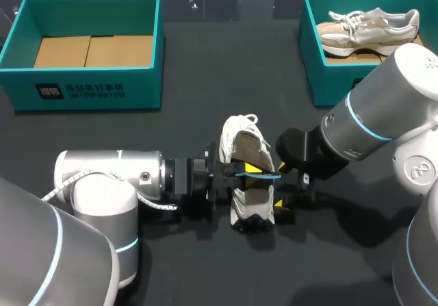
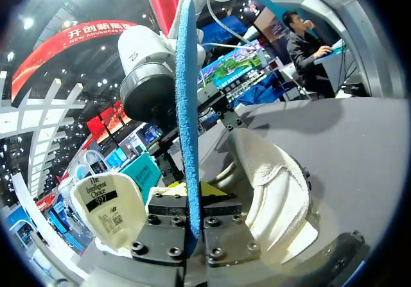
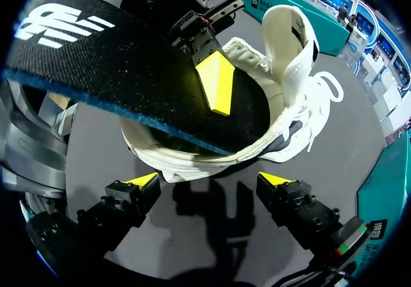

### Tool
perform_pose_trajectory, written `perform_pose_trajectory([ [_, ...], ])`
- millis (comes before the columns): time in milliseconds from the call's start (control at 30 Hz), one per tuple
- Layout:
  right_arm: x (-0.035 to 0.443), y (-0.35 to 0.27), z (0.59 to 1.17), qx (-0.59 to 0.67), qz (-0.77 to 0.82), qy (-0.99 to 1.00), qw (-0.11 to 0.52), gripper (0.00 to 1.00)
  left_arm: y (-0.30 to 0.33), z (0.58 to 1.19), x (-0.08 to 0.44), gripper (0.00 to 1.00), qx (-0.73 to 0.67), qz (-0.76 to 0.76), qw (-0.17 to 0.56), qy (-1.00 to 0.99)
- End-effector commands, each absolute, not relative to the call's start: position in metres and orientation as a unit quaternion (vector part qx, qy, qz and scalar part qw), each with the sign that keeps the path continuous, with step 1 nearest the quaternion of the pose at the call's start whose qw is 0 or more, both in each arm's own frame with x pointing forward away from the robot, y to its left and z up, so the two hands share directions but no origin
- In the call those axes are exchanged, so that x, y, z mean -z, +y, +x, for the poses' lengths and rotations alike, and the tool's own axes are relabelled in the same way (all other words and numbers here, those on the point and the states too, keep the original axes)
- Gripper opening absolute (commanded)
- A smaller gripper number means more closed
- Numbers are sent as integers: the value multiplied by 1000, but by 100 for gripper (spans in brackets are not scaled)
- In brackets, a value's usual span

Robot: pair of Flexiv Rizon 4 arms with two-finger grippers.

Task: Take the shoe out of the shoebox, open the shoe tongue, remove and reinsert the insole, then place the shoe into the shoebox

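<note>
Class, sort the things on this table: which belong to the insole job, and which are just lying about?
In the job: white shoe, insole, left gripper gripping it, open right gripper, probably the empty shoebox.
Lying about: second shoebox, beige shoe inside it.

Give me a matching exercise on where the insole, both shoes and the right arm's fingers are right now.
Things:
1. black fabric insole with blue underside
2. white lace-up sneaker
3. beige sneaker
4. right arm's yellow-tipped fingers

States:
A. lying in the right teal box
B. open, holding nothing
C. pinched by the left arm's fingers
D. on the dark table between the arms

Pairs: 1-C, 2-D, 3-A, 4-B
</note>
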State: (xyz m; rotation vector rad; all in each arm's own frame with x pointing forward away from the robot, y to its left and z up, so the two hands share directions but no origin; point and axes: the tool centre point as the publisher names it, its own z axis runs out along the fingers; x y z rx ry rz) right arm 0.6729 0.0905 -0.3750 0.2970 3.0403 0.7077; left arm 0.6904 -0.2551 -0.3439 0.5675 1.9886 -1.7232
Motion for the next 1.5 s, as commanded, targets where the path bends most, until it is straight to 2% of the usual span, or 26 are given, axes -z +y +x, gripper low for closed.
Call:
perform_pose_trajectory([
  [33,375,91,671,-224,96,970,5,100,-260,694,349,0,618,205,223,726],
  [333,375,91,671,-224,96,970,5,100,-258,691,346,2,617,200,225,727],
  [367,375,91,671,-224,96,970,5,100,-258,691,345,15,618,201,224,727],
  [400,375,91,671,-224,96,970,5,100,-257,690,344,20,619,199,223,727],
  [533,375,91,671,-224,96,970,5,100,-256,687,338,31,622,195,220,725],
  [1133,375,91,671,-224,96,970,5,100,-253,671,300,32,620,195,220,727],
  [1400,375,91,671,-224,96,970,5,100,-258,664,298,30,609,202,205,740],
  [1433,375,91,671,-224,96,970,5,100,-259,663,299,24,606,204,205,741],
  [1500,375,91,671,-224,96,970,5,100,-260,662,299,1,605,206,206,741],
])
